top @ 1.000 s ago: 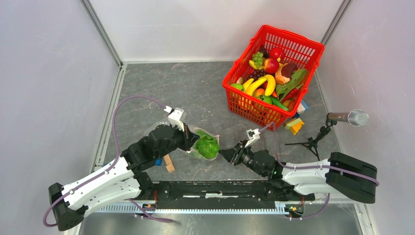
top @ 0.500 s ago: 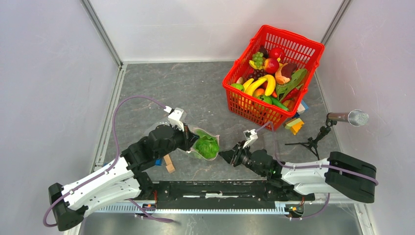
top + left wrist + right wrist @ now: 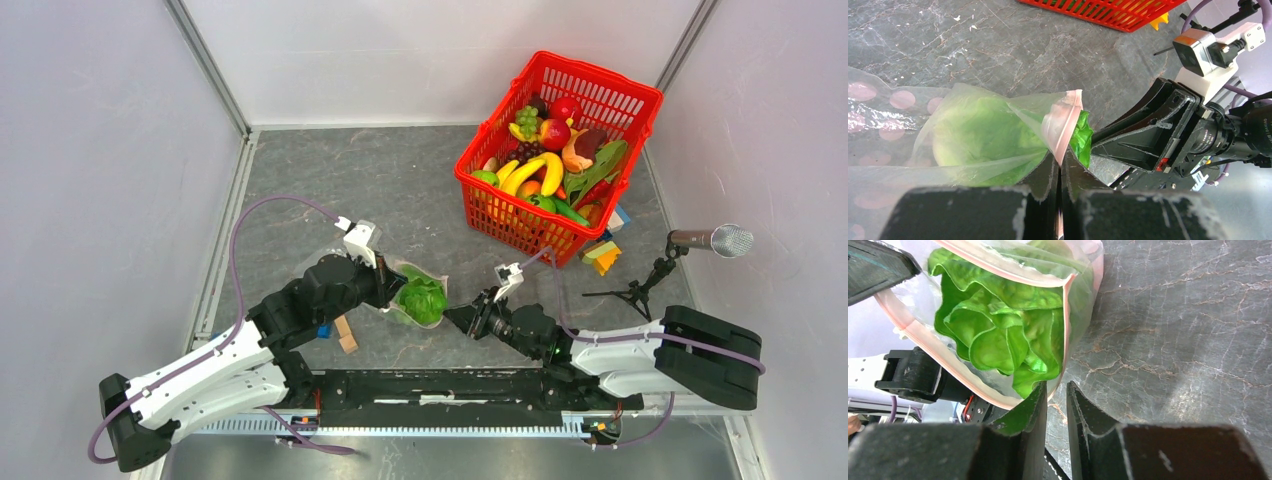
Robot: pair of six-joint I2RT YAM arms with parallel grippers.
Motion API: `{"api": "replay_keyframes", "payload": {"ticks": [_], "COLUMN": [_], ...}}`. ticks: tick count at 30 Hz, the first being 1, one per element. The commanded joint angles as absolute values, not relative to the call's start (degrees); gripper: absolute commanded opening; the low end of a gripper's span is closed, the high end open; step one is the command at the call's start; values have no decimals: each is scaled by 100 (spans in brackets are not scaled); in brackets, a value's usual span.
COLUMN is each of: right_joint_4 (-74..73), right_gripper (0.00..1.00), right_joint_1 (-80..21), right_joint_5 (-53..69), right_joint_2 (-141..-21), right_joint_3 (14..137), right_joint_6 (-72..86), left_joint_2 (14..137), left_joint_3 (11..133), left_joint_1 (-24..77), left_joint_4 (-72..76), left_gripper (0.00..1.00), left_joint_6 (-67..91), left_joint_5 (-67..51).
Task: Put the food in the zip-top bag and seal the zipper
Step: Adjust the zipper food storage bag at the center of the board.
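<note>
Grey table [image 3: 400, 180]: red basket [image 3: 515, 222], far right corner; left gripper [image 3: 1060, 167] pinches zipper [image 3: 1063, 125] of zip-top bag [image 3: 893, 125], lettuce [image 3: 978, 135] inside; right gripper [image 3: 1056, 390] narrowly parted alongside.

**Free room.** The grey marbled stone surface [image 3: 380, 180] lies open across its far-left and middle reaches, as far as the red plastic mesh basket [image 3: 515, 222].

**Obstacles.** That basket, heaped with glossy toy produce [image 3: 550, 160], fills the far-right corner. A silver-headed microphone on a small black tripod [image 3: 700, 240] stands at the right edge, near the basket. Near centre, the clear dotted plastic bag [image 3: 893, 125], stuffed with green lettuce [image 3: 424, 300], sits between the two claws. The left claw [image 3: 388, 288] is clamped on the bag's pink strip [image 3: 1063, 125]. The right claw [image 3: 457, 317] has slightly parted fingers just at the bag's edge, possibly touching it. Small wooden cubes [image 3: 346, 335] lie close by the left claw, toward the near edge.
</note>
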State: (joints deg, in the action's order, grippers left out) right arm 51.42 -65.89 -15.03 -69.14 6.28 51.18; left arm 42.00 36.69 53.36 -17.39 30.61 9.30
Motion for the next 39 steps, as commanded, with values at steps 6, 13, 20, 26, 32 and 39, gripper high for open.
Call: {"api": "replay_keyframes", "payload": {"ticks": [6, 13, 20, 26, 32, 39], "right_joint_4": [5418, 5797, 6031, 6141, 6040, 6792], "right_gripper": [26, 24, 24, 24, 21, 21], "right_joint_1": [-6601, -6601, -6603, -6605, -6609, -6602], "right_joint_5": [-1525, -1501, -1404, -1291, -1474, -1530], "right_joint_2": [-6743, -7194, -7295, -7434, -7532, -7943], "right_joint_3": [525, 516, 566, 621, 623, 565], "right_joint_6": [5226, 5354, 5222, 5195, 5195, 5249], "left_joint_2": [4183, 4224, 4197, 4200, 4175, 4161], "left_joint_3": [3886, 3941, 3949, 3975, 3973, 3970], "left_joint_1": [5313, 5314, 5312, 5316, 5317, 5316], "left_joint_4": [-1389, -1371, -1406, -1414, -1382, -1283], "left_gripper": [2, 2, 2, 2, 2, 2], "left_joint_6": [3324, 3319, 3314, 3314, 3381, 3431], "left_joint_5": [907, 882, 910, 904, 869, 722]}}
